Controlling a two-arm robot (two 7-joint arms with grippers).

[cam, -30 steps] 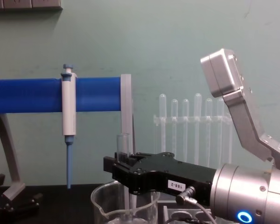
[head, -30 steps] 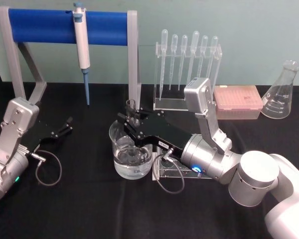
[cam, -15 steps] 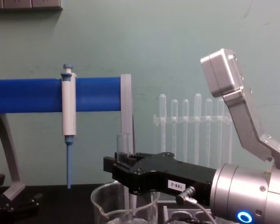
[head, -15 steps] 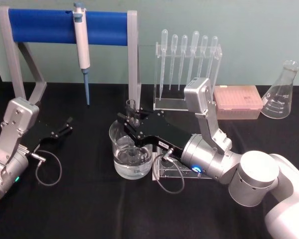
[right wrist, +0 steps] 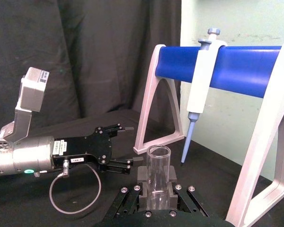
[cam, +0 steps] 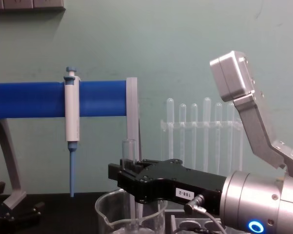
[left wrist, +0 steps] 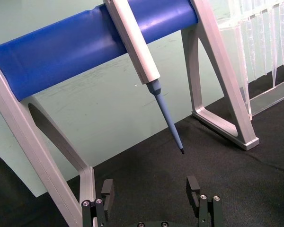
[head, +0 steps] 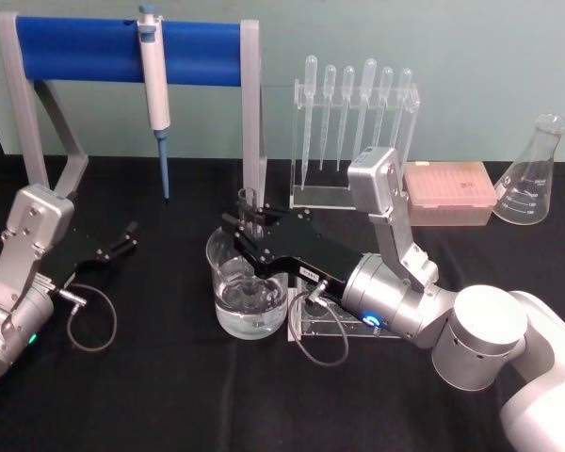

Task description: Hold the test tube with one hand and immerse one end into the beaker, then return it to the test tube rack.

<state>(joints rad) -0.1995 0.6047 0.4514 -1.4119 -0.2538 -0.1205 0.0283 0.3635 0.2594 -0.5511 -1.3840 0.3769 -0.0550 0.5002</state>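
The right gripper [head: 249, 226] is reached out over the beaker [head: 218, 282] and pinches the test tube [head: 248, 201] between its pads, just below the tube's open rim. The tube stands upright. In the chest view it runs down past the beaker's rim and into the glass. From the head view its round bottom appears to sit in the water that part-fills the beaker, though the exact depth is hard to read through the glass.

So the pick-up looks done, and the dip is either in hand or at its lowest point. What is left is to lift the tube straight up clear of the rim, carry it to the clear test tube rack [head: 313, 327] that sits on the counter [head: 169, 395] just beside the beaker and under the right arm's wrist, lower it into a slot and let go.

The left gripper [head: 127, 237] lies parked on the counter well to the left, its fingers spread apart and holding nothing
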